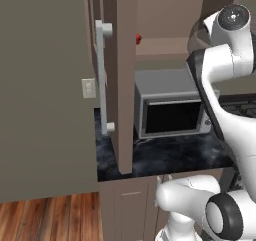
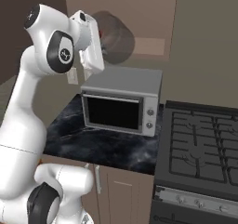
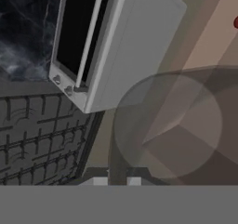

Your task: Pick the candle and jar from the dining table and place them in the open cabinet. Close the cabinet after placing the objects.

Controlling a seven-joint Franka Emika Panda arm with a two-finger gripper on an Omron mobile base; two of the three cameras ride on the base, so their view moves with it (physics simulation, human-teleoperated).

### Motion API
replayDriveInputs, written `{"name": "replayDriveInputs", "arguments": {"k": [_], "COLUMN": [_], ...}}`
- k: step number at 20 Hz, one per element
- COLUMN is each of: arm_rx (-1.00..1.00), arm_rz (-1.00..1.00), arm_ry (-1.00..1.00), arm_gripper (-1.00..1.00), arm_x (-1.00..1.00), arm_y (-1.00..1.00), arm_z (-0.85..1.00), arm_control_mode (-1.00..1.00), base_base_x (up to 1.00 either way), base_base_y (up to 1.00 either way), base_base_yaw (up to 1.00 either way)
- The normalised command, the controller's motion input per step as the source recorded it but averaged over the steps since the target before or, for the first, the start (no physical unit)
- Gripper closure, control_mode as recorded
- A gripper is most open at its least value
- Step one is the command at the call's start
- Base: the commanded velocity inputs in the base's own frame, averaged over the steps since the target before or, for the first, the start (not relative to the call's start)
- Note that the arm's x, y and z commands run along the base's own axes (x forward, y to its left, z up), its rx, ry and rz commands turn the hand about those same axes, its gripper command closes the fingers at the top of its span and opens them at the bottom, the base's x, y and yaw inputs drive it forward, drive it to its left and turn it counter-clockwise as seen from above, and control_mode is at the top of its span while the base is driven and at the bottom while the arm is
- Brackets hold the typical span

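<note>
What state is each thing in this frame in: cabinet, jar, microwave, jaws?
cabinet door: open, swung out edge-on.
jar: resting on the cabinet shelf, not held.
microwave: door closed, on the counter.
gripper: jaws shut, holding nothing.

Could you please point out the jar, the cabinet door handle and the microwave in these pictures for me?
jar (image 1: pixel 138 38), left base view, on its red side beside the open door's edge.
cabinet door handle (image 1: pixel 102 80), left base view, middle of the pale vertical bar.
microwave (image 2: pixel 114 112), right base view, on its dark door window.
</note>
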Motion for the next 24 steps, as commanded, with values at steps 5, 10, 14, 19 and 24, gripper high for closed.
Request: {"name": "replayDriveInputs", "arguments": {"k": [5,10,14,19,24], "arm_rx": [-0.03,0.00,0.00,0.00,0.00], "arm_rz": [0.00,0.00,0.00,0.00,0.01], "arm_ry": [0.00,0.00,0.00,0.01,0.03], "arm_gripper": [1.00,1.00,1.00,1.00,1.00], "arm_x": [0.44,0.49,0.54,0.51,0.57], "arm_y": [-0.09,-0.10,-0.12,-0.14,-0.15], "arm_z": [0.00,0.00,0.00,-0.01,-0.05], "arm_control_mode": [-1.00,-1.00,-1.00,-1.00,-1.00], "base_base_x": [0.00,0.00,0.00,0.00,0.00], "base_base_y": [0.00,0.00,0.00,0.00,0.00], "base_base_yaw": [0.00,0.00,0.00,0.00,0.00]}}
